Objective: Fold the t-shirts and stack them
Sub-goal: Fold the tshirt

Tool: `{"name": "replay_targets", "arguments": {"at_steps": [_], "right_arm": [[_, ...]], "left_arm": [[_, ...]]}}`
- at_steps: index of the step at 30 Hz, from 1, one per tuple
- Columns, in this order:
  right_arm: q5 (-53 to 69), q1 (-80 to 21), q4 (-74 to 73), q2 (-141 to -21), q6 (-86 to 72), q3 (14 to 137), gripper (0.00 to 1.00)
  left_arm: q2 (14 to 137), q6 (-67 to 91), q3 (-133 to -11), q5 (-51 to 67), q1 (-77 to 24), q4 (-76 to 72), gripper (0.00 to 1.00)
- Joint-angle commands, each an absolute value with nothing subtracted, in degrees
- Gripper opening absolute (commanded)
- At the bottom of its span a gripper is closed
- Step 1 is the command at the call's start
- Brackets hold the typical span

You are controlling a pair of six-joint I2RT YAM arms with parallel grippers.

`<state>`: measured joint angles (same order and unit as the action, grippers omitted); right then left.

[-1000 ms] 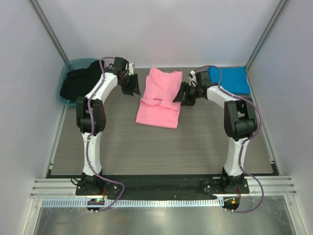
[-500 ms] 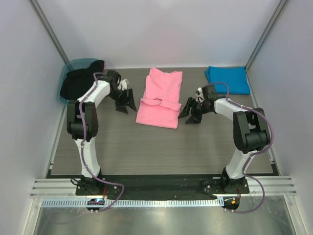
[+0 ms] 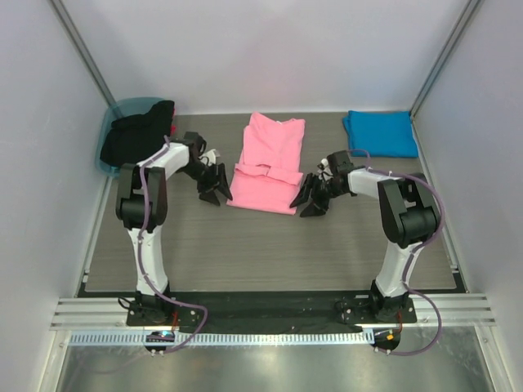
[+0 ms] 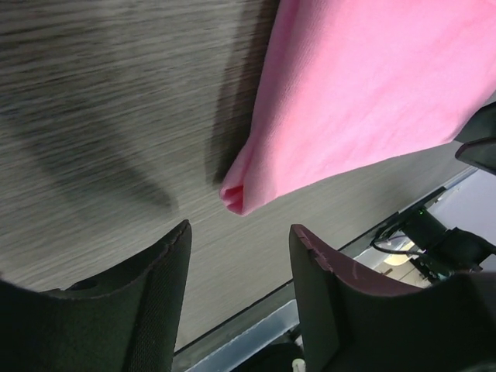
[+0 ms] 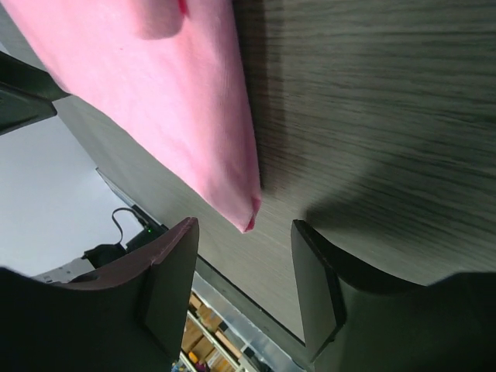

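Note:
The pink t-shirt (image 3: 265,163) lies partly folded lengthwise in the middle of the table, its near hem toward me. The blue t-shirt (image 3: 381,132) sits folded at the back right corner. My left gripper (image 3: 214,192) is low beside the pink shirt's near left corner, open and empty. In the left wrist view that corner (image 4: 235,194) lies just ahead of the left gripper (image 4: 240,232). My right gripper (image 3: 310,201) is open and empty at the near right corner. The right wrist view shows that corner (image 5: 249,217) just in front of the right gripper (image 5: 246,232).
A teal tub (image 3: 114,110) at the back left holds a black garment (image 3: 137,135) that spills over its rim. Grey walls close in the table on three sides. The metal rail (image 3: 270,314) with the arm bases runs along the near edge.
Both arms have drawn back toward me along the pink shirt's sides, from beside its upper part to its near corners. Both grippers stay open and empty.

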<state>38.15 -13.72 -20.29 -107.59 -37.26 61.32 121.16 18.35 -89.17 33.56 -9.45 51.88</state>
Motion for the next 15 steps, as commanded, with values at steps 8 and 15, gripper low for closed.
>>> {"name": "replay_targets", "arguments": {"at_steps": [8,15], "right_arm": [[40.52,-15.03,-18.37,-110.48,-39.46,62.05,0.50],[38.42,-14.85,-17.14,-111.18,-39.64,61.87,0.38]], "left_arm": [[124.19,19.16,-90.53,36.12,-11.95,50.54,0.41],[124.54,19.25,-89.91,35.86,-12.04,50.01,0.23]]}}
